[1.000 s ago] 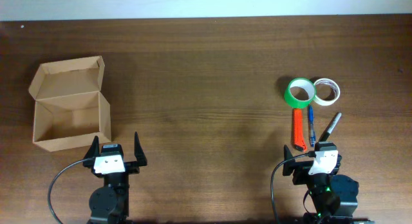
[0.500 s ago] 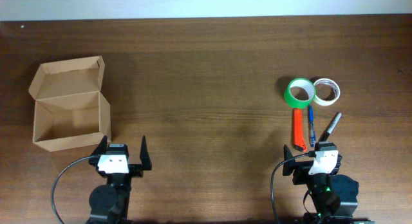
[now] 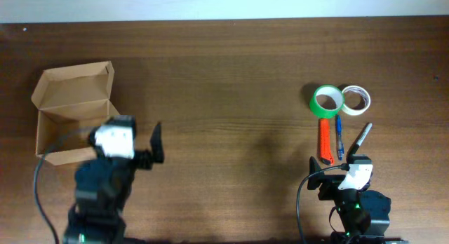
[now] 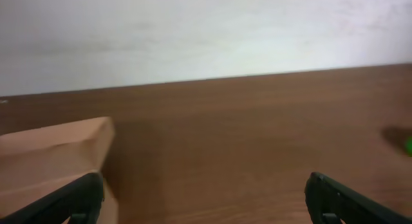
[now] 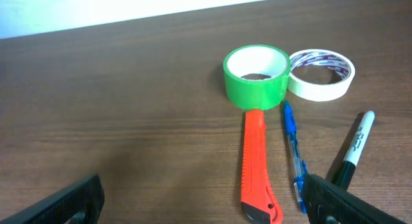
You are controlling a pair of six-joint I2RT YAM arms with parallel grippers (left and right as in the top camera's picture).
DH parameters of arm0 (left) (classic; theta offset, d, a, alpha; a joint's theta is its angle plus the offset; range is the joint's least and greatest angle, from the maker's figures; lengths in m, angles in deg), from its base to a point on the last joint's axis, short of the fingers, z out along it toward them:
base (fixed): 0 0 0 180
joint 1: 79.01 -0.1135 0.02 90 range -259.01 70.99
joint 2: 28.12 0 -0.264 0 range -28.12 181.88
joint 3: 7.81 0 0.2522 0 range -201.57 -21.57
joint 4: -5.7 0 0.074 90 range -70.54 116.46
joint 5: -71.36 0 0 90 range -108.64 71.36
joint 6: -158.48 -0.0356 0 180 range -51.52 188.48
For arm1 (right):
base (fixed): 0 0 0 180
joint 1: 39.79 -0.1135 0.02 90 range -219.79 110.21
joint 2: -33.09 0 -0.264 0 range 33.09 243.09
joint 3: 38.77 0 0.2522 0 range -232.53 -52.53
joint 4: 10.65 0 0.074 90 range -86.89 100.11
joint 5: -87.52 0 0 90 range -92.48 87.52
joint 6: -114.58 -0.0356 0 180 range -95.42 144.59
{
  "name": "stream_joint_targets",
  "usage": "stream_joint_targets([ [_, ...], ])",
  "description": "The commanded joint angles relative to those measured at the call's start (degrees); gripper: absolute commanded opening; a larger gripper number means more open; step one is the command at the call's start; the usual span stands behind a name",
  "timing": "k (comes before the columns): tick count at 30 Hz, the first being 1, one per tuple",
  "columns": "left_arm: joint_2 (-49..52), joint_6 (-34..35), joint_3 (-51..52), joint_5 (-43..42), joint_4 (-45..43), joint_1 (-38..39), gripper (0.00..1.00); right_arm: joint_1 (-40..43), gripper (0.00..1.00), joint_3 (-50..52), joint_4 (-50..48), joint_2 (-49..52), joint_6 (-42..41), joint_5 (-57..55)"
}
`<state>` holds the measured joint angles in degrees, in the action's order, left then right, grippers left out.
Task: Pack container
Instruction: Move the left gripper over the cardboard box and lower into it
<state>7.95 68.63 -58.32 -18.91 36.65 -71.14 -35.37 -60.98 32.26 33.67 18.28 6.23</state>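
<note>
Packing not begun; nothing loaded.
Container (image 3: 63,125) stands lid-open, looks empty, at the surface's (image 3: 224,76) left by the left tool (image 4: 206,208); green tape (image 5: 255,74), white tape (image 5: 320,74), cutter (image 5: 257,166), pen (image 5: 293,150) and marker (image 5: 353,150) lie near the right tool (image 5: 203,201). Both tools spread wide, holding nothing.

No legible text — only unreadable print on marker (image 5: 353,150) and white tape (image 5: 320,74).

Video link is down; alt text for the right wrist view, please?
A green tape roll and a white tape roll sit side by side on the wooden table, with an orange utility knife, a blue pen and a black marker lying nearer the camera. The open right pincer holds nothing.
</note>
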Motion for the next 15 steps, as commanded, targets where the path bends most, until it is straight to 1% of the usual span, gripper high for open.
stream_joint_targets([
  [1,8.1,0.5,-6.9,-6.1,-0.3,0.2,1.00,0.1,0.99,-0.9,0.1,-0.3,-3.3,0.1],
  [4,12.3,-0.1,-11.3,-6.1,-0.6,0.2,1.00,0.1,0.99,-4.3,0.0,0.1,-3.8,0.1],
  [6,15.0,-2.1,-14.1,-5.9,-0.1,0.2,1.00,0.2,0.99,-8.5,0.3,1.4,-3.4,-0.5],
  [8,17.7,-4.1,-17.0,-5.9,1.7,0.2,1.00,0.2,0.99,-13.7,1.3,4.9,-3.0,-2.5],
  [9,19.3,-4.9,-18.7,-5.9,3.3,0.2,1.00,0.2,0.99,-16.7,2.3,7.7,-1.6,-3.5],
  [10,22.6,-5.9,-22.7,-5.4,7.3,0.1,1.00,0.2,0.99,-23.2,4.7,14.8,1.7,-4.2],
  [11,24.3,-6.4,-24.8,-5.3,9.4,-0.2,1.00,0.2,0.99,-27.4,6.2,19.5,3.2,-4.7],
  [12,26.2,-6.5,-27.0,-5.3,11.5,-0.6,1.00,0.2,0.99,-30.8,7.2,23.2,4.2,-5.2],
  [13,28.5,-6.5,-29.7,-5.3,13.8,-1.5,1.00,0.2,0.99,-38.0,9.2,30.3,4.9,-7.5],
  [15,31.6,-7.1,-33.6,-5.3,17.0,-3.0,1.00,0.2,0.99,-47.3,11.8,38.2,5.1,-10.1],
])
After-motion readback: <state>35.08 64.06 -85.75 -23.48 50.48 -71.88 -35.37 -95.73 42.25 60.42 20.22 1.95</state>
